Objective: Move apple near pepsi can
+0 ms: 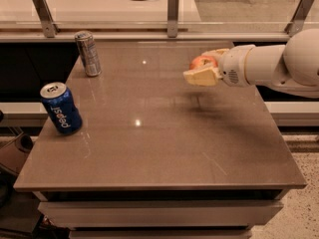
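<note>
Counting the items, you have one apple (201,61), two cans and one claw (203,67). The claw is closed around the apple and holds it clear of the bench (164,148), over the right-hand half, with a shadow on the surface below. The pepsi can (61,107) stands upright near the left edge, well apart from the apple. The silver can (87,53) stands upright near the back left corner, behind the pepsi can.

Glossy, smooth grey-brown desk (149,148) mirrors lamp glints; blue metal pepsi can (61,107) shines; matt cream plastic end effector (205,66), above the desk's right side, clamps the smooth red-orange apple (201,61).
</note>
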`<state>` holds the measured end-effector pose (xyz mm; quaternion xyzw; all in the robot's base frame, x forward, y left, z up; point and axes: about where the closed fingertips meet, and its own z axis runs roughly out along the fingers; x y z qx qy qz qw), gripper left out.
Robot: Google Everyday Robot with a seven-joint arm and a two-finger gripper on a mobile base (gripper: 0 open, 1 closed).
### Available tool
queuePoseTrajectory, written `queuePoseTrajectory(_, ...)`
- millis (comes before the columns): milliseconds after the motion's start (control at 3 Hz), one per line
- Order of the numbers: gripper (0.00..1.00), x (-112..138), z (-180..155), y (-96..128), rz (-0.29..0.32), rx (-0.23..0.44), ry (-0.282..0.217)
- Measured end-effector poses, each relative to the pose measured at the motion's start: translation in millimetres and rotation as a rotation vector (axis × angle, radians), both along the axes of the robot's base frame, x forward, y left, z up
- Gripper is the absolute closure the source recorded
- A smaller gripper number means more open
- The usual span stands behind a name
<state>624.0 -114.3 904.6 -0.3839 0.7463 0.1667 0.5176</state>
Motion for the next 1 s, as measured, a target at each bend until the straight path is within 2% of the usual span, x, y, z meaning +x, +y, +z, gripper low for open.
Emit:
queuePoseTrajectory(333,1.0,-13.7,7.4,33.2,0.035,-0.003,-0.021)
queuePoseTrajectory(667,1.0,-31.7,6.3,67.2,0.069,0.005,-0.02)
queuePoseTrajectory(1000,1.0,-53.3,-0.4,93.7,0.096,0.0,0.001)
